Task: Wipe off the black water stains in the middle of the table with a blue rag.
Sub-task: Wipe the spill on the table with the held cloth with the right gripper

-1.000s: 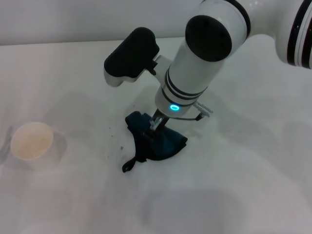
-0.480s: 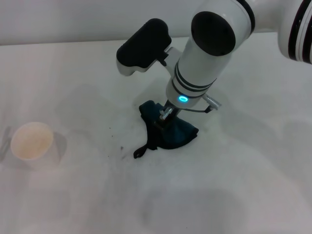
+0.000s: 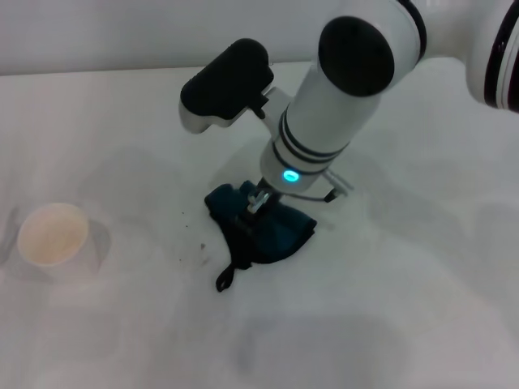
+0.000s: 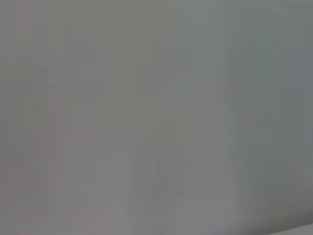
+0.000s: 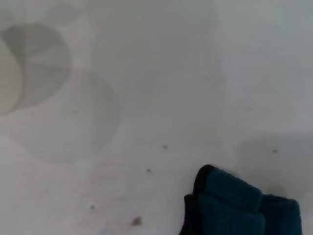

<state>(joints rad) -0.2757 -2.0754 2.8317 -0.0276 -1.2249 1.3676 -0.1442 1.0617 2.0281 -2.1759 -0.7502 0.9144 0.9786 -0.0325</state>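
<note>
Count: 1 blue rag (image 3: 261,233), 1 white paper cup (image 3: 53,236), 1 table (image 3: 405,308), 1 arm in shot. A few tiny dark specks (image 3: 193,247) on the tabletop betw. cup and rag. No large dark blotch visible anywhere in head view.

Rag: dark teal-blue soft cloth, bunched and creased, lies on table approx. mid-surface, well apart from cup, which stands at robot's left edge. Thin black loop strap (image 3: 227,275) trails off rag's near-left corner, flat on table. Right wrist view shows one folded corner of rag w/ dark edge, specks on white surface near it.

Right gripper (image 3: 256,203): comes down steeply from upper right, tip pressed into top of rag, near its far-left part. Metal fingertips seem pinched into the cloth, narrow gap, cloth bunched around them. Blue-green light lit on wrist above.

Left gripper: not in head view; left wrist view shows only plain grey.
</note>
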